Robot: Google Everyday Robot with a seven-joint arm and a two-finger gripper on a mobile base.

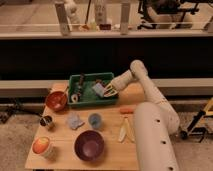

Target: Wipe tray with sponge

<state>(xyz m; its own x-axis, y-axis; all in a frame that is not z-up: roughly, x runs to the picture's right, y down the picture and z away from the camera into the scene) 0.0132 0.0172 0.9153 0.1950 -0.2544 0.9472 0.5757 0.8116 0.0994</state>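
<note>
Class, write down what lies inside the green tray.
The sponge lies in the tray, with the gripper right beside it. A few small utensils lie there too, hard to name. The tray floor around them is visible.

Wooden tabletop, plenty on it. Far left, a red-brown bowl; just in front of it, a small dark cup. Centre: a pale blue-grey pad just beside a small round blue cup. Near edge: a purple bowl, and an orange-topped round container at the left corner. Right side: an orange stick, pale yellow strips below it. The end effector hangs over the far side.
</note>
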